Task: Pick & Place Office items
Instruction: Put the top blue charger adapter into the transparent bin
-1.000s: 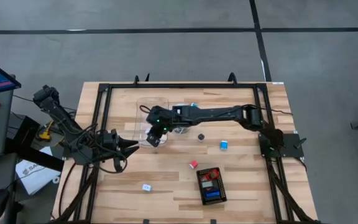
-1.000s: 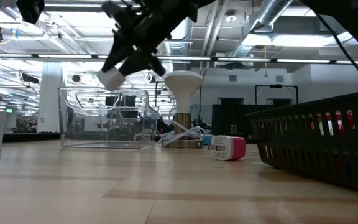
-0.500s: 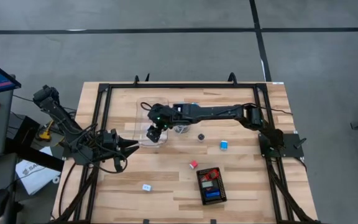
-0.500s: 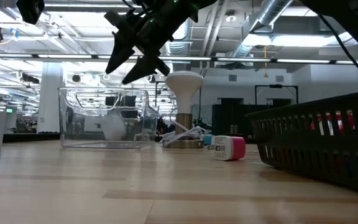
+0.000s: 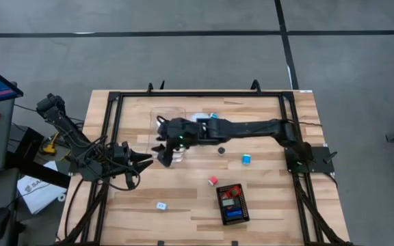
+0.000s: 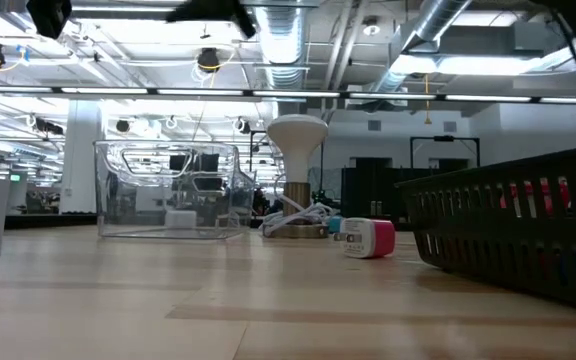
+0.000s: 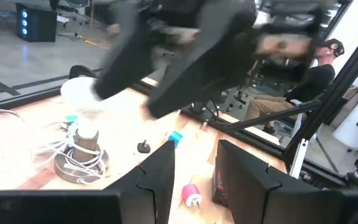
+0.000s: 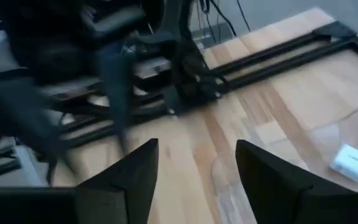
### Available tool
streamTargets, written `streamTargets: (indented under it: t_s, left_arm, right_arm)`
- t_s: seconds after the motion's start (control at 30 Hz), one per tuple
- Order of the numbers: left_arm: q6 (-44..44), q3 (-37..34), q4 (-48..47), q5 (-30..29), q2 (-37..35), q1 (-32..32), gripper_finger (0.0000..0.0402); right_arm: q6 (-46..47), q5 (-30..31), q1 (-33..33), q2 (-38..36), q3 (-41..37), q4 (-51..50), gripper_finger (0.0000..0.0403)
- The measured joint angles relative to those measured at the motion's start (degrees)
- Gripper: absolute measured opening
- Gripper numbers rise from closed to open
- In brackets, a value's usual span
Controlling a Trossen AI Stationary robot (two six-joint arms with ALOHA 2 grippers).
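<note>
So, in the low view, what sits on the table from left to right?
Clear plastic box with a white block inside → lamp-shaped white thing on a round base → pink and white block → black mesh tray.

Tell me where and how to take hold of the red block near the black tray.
Grip the red block across its narrow width, coming straight down from above. It lies low and alone on the table, apart from the tray, so its sides look free while its top offers little to pinch.

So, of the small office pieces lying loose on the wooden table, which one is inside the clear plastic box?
The small white block is the one: it rests on the floor of the clear plastic box. The red-and-white piece lies on the bare table outside it.
</note>
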Motion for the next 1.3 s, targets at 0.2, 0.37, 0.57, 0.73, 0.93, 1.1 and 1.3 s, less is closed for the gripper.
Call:
streamTargets:
  t_s: [0.2, 0.37, 0.57, 0.73, 0.93, 1.1, 1.3]
  left_arm:
    - [0.78, 0.00, 0.04, 0.00, 0.00, 0.00, 0.0117]
    - [0.86, 0.00, -0.26, -0.02, 0.00, 0.00, 0.0117]
    - [1.15, 0.00, -0.33, -0.02, 0.00, 0.00, 0.0117]
    - [1.48, 0.00, -0.35, -0.01, 0.00, 0.00, 0.0117]
    - [2.33, 0.00, -0.35, -1.25, 0.00, 0.00, 0.0117]
    - [2.28, 0.00, -0.26, -1.36, 0.00, 0.00, 0.0117]
    - [2.16, 0.00, 1.12, -3.24, 0.01, 0.07, 0.0117]
  right_arm:
    - [1.66, 9.81, 4.01, -6.14, -0.18, -14.19, 0.0192]
    - [13.08, 20.04, 5.84, -11.13, -0.25, -36.32, 0.0200]
    - [26.79, 32.07, 6.44, -17.44, -0.56, -53.44, 0.0223]
    - [27.26, 32.32, 4.54, -26.73, -8.97, -52.80, 0.0233]
    - [23.20, 21.86, -3.08, -45.44, -35.48, -31.62, 0.0235]
    - [14.14, 7.28, -14.22, -59.85, -59.99, -3.08, 0.0235]
    - [5.42, -3.15, -27.94, -61.03, -71.99, 2.16, 0.0225]
